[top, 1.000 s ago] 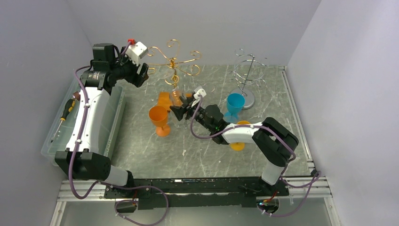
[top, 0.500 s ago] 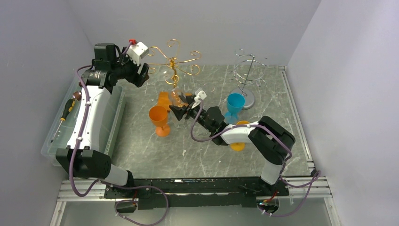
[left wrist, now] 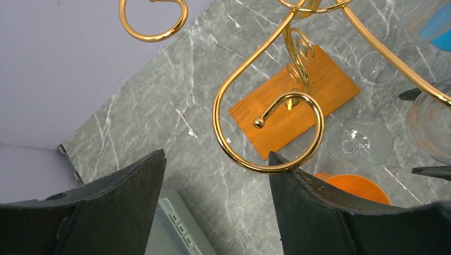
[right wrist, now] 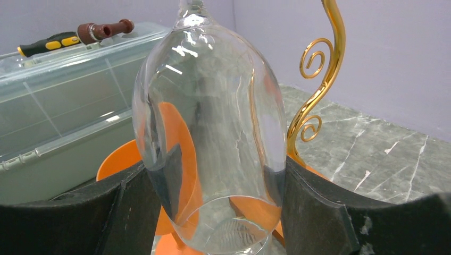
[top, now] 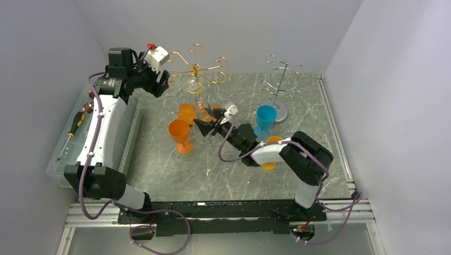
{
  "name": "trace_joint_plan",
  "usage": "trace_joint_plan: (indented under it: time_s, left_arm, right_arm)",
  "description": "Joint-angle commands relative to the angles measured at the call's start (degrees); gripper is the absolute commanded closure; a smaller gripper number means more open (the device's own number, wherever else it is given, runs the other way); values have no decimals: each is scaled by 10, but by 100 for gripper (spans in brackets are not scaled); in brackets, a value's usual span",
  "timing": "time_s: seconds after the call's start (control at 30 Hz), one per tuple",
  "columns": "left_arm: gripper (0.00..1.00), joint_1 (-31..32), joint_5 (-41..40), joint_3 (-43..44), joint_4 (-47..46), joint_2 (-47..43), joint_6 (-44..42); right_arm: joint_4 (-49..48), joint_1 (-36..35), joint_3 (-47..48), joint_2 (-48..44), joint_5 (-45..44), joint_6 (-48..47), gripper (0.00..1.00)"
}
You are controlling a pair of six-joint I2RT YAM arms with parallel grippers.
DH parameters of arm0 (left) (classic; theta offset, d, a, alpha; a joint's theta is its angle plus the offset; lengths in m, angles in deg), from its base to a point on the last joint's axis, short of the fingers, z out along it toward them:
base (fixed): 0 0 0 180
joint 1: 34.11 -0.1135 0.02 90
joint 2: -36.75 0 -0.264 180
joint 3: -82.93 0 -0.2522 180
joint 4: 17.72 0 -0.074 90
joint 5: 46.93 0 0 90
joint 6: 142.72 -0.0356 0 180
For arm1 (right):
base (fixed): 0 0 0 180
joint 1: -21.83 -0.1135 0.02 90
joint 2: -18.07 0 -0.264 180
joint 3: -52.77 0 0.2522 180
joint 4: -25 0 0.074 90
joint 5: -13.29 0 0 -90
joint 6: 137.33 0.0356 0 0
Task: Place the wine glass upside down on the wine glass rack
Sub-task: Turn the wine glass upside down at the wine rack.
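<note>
Left gripper (top: pixel 161 85) idle; right gripper (top: pixel 205 126) loaded

Left gripper spread, empty, at nine o'clock of the rack (top: pixel 195 68). Right gripper pinches the inverted wine glass (right wrist: pixel 207 122) by its bowl, at the rack's six o'clock. Advise: lift foot above a loop, slide stem in level.

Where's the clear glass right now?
The glass is mid-table in the top view, upside down in the right gripper, at the foot of the gold rack, right of the orange goblet.
</note>
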Motion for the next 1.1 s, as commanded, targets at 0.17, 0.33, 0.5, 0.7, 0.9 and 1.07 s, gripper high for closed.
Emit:
trace_joint_plan:
  time_s: [0.17,0.33,0.5,0.7,0.9,1.07]
  left_arm:
    - [24,7,-8,25,-7,-1,0]
    - [24,9,-4,28,-5,-1,3]
    - [24,11,-2,29,-4,-2,5]
    - [24,12,2,30,-1,-3,8]
    - [24,14,2,31,-2,-3,8]
    - [24,15,3,28,-3,-3,8]
  right_arm:
    - [-80,8,-8,4,-24,37,100]
    - [-55,8,-3,10,-8,37,69]
    - [-42,8,-7,13,-20,42,39]
    - [-30,8,-7,4,-21,36,25]
    - [-6,8,-11,-16,-23,25,7]
    - [16,5,-27,-59,-21,17,3]
